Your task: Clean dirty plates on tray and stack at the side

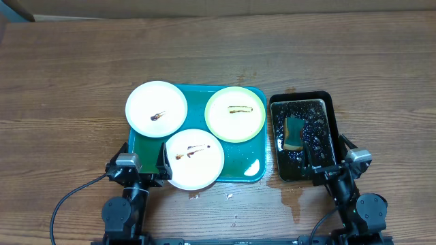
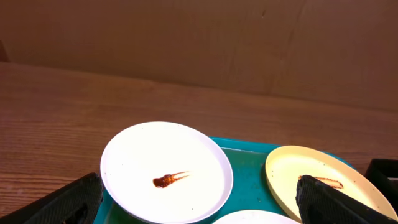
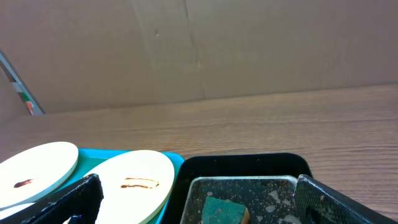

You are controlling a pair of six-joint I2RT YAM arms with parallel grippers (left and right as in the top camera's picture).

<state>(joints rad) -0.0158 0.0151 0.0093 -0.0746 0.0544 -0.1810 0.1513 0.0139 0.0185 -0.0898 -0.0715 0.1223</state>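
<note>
A wooden table [image 1: 68, 68] is seen from above, with two robot arms at its near edge. A large teal tray [image 1: 248, 167] lies straight ahead of the left pincer [image 1: 148, 158]. A smaller black tray [image 1: 334, 109] of water lies straight ahead of the right pincer [image 1: 325, 158]. The teal tray holds three plates, each marked with a brown smear. A white plate [image 1: 156, 109] sits just ahead of the left pincer, overhanging the tray's far corner. A second white plate [image 1: 195, 158] sits just beside that pincer on its inner side, overhanging the near rim. A pale yellow-green plate [image 1: 235, 113] sits farther off, between the two arms. None is stacked at the side yet. A green sponge [image 1: 294, 131] lies in the water, just ahead of the right pincer and slightly to its inner side. Its long side appears to run away from the pincer. The right arm is nearer the sponge, and the left arm is nearer the white plates. Both pincers are spread wide and hold nothing. Whether the left pincer's inner finger touches the near plate cannot be told.
</note>
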